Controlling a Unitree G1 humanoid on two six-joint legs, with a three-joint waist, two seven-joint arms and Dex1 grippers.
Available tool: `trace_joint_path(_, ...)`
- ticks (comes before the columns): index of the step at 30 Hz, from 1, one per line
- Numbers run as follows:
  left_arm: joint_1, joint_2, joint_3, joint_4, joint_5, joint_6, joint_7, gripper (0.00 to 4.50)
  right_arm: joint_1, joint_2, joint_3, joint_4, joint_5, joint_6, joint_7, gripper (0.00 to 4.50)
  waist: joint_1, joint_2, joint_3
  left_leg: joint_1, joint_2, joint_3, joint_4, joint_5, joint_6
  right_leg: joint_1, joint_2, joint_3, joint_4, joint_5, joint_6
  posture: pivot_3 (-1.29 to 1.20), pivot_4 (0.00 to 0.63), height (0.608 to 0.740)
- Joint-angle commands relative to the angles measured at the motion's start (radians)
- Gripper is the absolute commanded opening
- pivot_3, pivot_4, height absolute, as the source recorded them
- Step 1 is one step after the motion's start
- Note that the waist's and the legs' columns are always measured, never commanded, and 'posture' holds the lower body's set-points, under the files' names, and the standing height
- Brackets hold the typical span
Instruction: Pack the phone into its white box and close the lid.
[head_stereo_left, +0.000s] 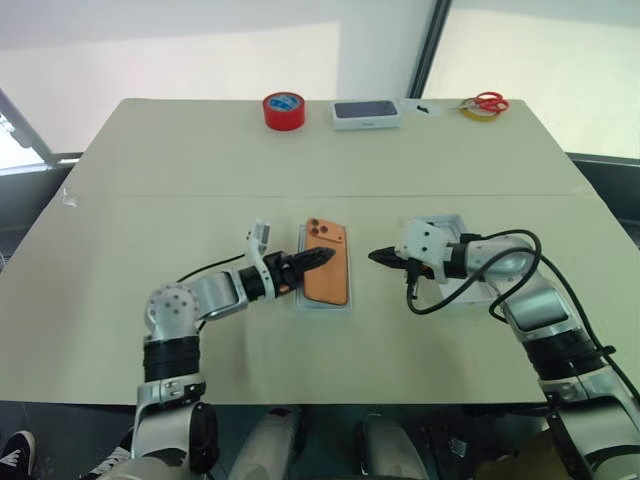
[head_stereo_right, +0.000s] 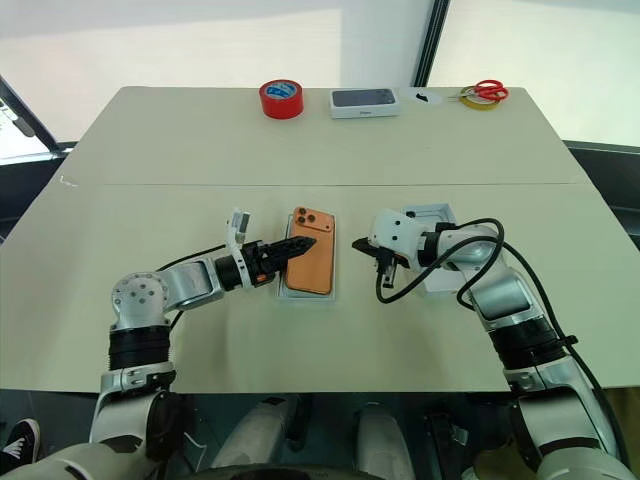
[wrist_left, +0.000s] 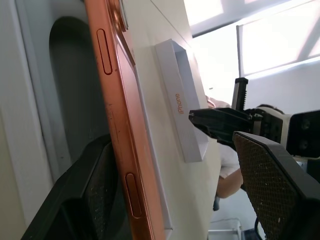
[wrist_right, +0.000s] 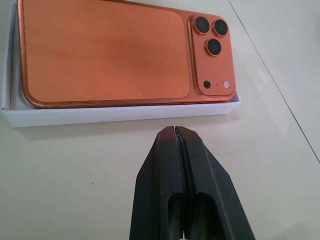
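I have the phone (head_stereo_left: 326, 261) lying camera-side up in the white box (wrist_right: 120, 115) at the middle of the head view, but its left edge is still raised and must go down before the lid (head_stereo_left: 447, 226), under my right arm at centre right, goes on. My left gripper (head_stereo_left: 322, 257) reaches over the phone's left edge with its fingers spread apart, one on each side of that edge, clamping nothing. My right gripper (wrist_right: 176, 134) hovers just beside the box's near wall, fingers pressed together and empty.

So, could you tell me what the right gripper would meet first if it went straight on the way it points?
Most likely the near wall of the white box holding the phone; the shut right gripper aims at it across bare table.
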Motion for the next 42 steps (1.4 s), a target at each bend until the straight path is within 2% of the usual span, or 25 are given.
trace_joint_path(1, 0.023, 0.034, 0.002, -0.065, -0.017, 0.041, 0.011, 3.67, -0.020, 0.006, -0.002, -0.017, 0.004, -0.013, -0.005, 0.00, 0.000, 0.000, 0.000, 0.000, 0.000, 0.000, 0.000, 0.000, 0.000, 0.000, 0.000, 0.000, 0.000, 0.000, 0.000, 0.00, 0.150, 0.736)
trace_joint_path(5, 0.041, 0.085, 0.000, -0.101, -0.011, 0.059, 0.005, 3.67, -0.025, 0.012, 0.003, -0.009, 0.003, -0.016, -0.008, 0.00, 0.001, 0.000, 0.000, 0.000, 0.000, 0.000, 0.000, 0.000, 0.000, 0.000, 0.000, 0.000, 0.000, 0.000, 0.000, 0.00, 0.150, 0.736)
trace_joint_path(11, 0.040, 0.113, 0.007, -0.090, 0.013, 0.021, 0.001, 3.67, -0.033, 0.025, 0.007, 0.004, -0.006, -0.019, -0.016, 0.00, 0.006, 0.000, 0.000, 0.000, 0.000, 0.000, 0.000, 0.000, 0.000, 0.000, 0.000, 0.000, 0.000, 0.000, 0.000, 0.00, 0.150, 0.736)
trace_joint_path(14, 0.027, 0.125, 0.021, -0.091, 0.014, 0.001, -0.005, 2.79, -0.037, 0.031, 0.012, 0.010, -0.014, -0.024, -0.023, 0.00, 0.006, 0.000, 0.000, 0.000, 0.000, 0.000, 0.000, 0.000, 0.000, 0.000, 0.000, 0.000, 0.000, 0.000, 0.000, 0.00, 0.150, 0.736)
trace_joint_path(16, 0.026, 0.161, 0.010, -0.102, 0.036, -0.006, -0.023, 1.84, -0.037, 0.034, 0.013, 0.012, -0.019, -0.023, -0.026, 0.00, 0.005, 0.000, 0.000, 0.000, 0.000, 0.000, 0.000, 0.000, 0.000, 0.000, 0.000, 0.000, 0.000, 0.000, 0.000, 0.00, 0.150, 0.736)
trace_joint_path(19, 0.026, 0.210, 0.007, -0.106, 0.065, -0.045, -0.063, 0.18, -0.038, 0.037, 0.017, 0.020, -0.028, -0.027, -0.037, 0.00, 0.005, 0.000, 0.000, 0.000, 0.000, 0.000, -0.001, 0.000, 0.000, -0.001, 0.000, 0.000, 0.000, 0.000, 0.000, 0.00, 0.150, 0.736)
trace_joint_path(20, 0.024, 0.226, 0.003, -0.103, 0.083, -0.066, -0.075, 0.04, -0.038, 0.038, 0.019, 0.024, -0.032, -0.028, -0.041, 0.00, 0.006, 0.001, 0.000, 0.000, 0.000, 0.000, -0.001, 0.000, 0.000, -0.001, 0.000, 0.000, 0.000, 0.000, 0.000, 0.00, 0.150, 0.736)
trace_joint_path(21, 0.026, 0.246, -0.011, -0.105, 0.109, -0.093, -0.093, 0.04, -0.038, 0.039, 0.020, 0.027, -0.035, -0.026, -0.043, 0.00, 0.006, 0.001, 0.001, 0.000, 0.000, 0.000, -0.001, 0.000, 0.000, -0.001, 0.000, 0.000, 0.000, 0.000, 0.000, 0.00, 0.150, 0.736)
trace_joint_path(25, 0.071, 0.414, -0.292, -0.140, 0.433, -0.383, -0.251, 0.04, -0.041, 0.047, 0.048, 0.054, -0.089, -0.050, -0.083, 0.00, 0.006, 0.001, 0.001, 0.000, 0.000, 0.001, -0.001, 0.000, 0.000, -0.001, 0.000, 0.001, 0.000, -0.001, -0.003, 0.00, 0.150, 0.736)
trace_joint_path(29, 0.064, 0.421, -0.427, -0.128, 0.549, -0.484, -0.332, 0.04, -0.053, 0.054, 0.082, 0.093, -0.151, -0.077, -0.121, 0.00, 0.011, 0.002, 0.001, 0.000, 0.000, 0.001, -0.002, 0.000, 0.000, -0.001, 0.000, 0.001, -0.001, -0.002, -0.004, 0.00, 0.150, 0.736)
trace_joint_path(35, 0.024, 0.352, -0.577, -0.065, 0.649, -0.509, -0.422, 0.04, -0.047, 0.046, 0.114, 0.113, -0.190, -0.108, -0.114, 0.00, 0.010, 0.003, 0.001, 0.000, 0.000, 0.001, -0.002, 0.000, 0.000, -0.001, 0.000, 0.001, -0.002, -0.002, -0.004, 0.00, 0.150, 0.736)
trace_joint_path(42, -0.061, 0.212, -0.626, 0.064, 0.720, -0.570, -0.509, 0.04, 0.000, -0.026, 0.083, 0.086, -0.180, -0.100, -0.071, 0.00, 0.025, 0.003, 0.001, 0.000, -0.001, 0.000, -0.001, 0.000, 0.000, 0.001, -0.001, 0.000, -0.002, -0.001, -0.002, 0.00, 0.150, 0.736)
